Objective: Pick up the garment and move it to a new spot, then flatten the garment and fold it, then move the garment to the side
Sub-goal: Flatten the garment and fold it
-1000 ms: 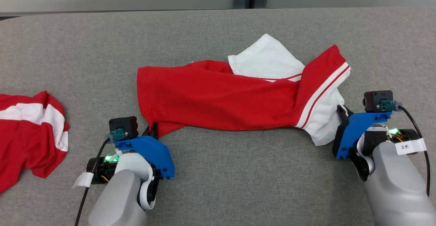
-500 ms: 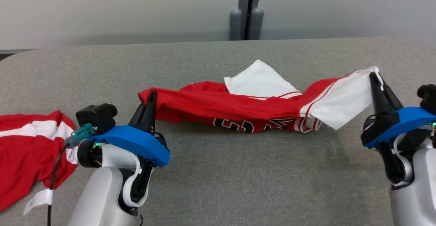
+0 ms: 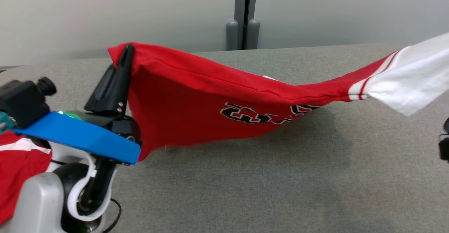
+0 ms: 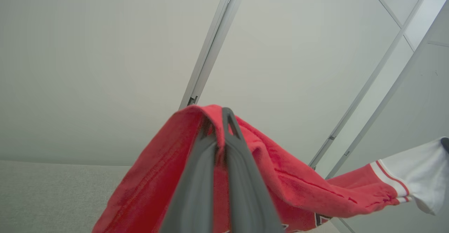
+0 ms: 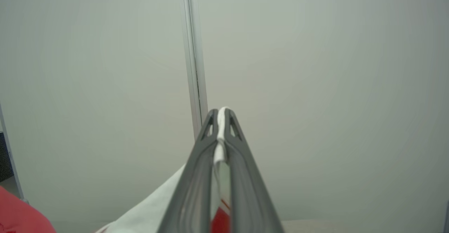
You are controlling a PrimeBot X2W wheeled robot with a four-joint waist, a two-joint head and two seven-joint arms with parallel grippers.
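Garment (image 3: 196, 110) hangs stretched above the table (image 3: 245, 184) — left gripper (image 3: 127, 50), right gripper (image 5: 221, 113) clamping opposite ends.

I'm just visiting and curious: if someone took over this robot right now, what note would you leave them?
Left gripper: shut on the garment, at a red corner.
Right gripper: shut on its white end.
It hangs slung between both above the grey table.
Done: pickup.
Left: set it down at a new spot, flatten, fold, move aside.
A second garment lies heaped at the table's left.
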